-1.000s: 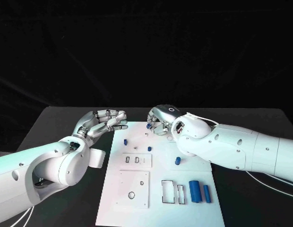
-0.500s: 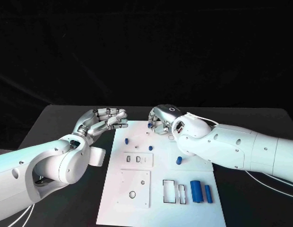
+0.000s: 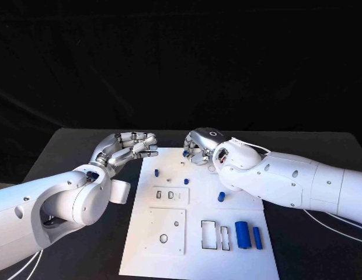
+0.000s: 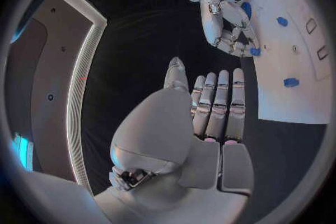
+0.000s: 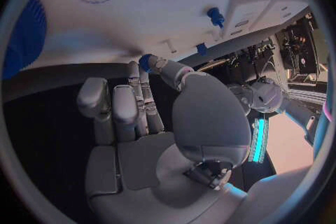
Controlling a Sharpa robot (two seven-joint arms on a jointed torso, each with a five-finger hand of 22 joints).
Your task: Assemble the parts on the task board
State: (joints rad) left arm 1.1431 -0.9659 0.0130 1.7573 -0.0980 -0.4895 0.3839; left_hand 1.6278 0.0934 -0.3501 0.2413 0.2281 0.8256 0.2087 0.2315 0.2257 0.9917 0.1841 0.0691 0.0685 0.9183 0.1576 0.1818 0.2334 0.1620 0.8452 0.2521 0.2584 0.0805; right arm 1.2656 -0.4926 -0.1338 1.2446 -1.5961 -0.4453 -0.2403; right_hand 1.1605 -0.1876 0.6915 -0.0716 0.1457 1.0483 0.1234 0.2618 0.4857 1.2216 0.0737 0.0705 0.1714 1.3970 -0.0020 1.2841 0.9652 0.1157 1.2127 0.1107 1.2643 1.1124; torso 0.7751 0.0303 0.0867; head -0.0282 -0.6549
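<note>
The white task board (image 3: 194, 262) lies in the middle of the table. My right hand (image 3: 201, 147) hovers over its far edge and pinches a small blue part (image 3: 186, 154) at its fingertips; the same part (image 4: 254, 51) is in the left wrist view and the part (image 5: 145, 61) in the right wrist view. My left hand (image 3: 131, 146) is just off the board's far left corner, holding nothing, its fingers (image 4: 218, 103) straight and side by side. Blue pegs (image 3: 156, 172) (image 3: 184, 181) (image 3: 221, 196) stand on the board.
Two blue cylinders (image 3: 242, 235) (image 3: 256, 238) lie at the board's near right beside rectangular outlines (image 3: 209, 233). Raised white plates (image 3: 170, 196) (image 3: 164, 232) with holes sit left of them. Black table (image 3: 72, 157) surrounds the board.
My left hand has stayed in place. My right hand keeps its pinch on the small blue part and has barely moved.
</note>
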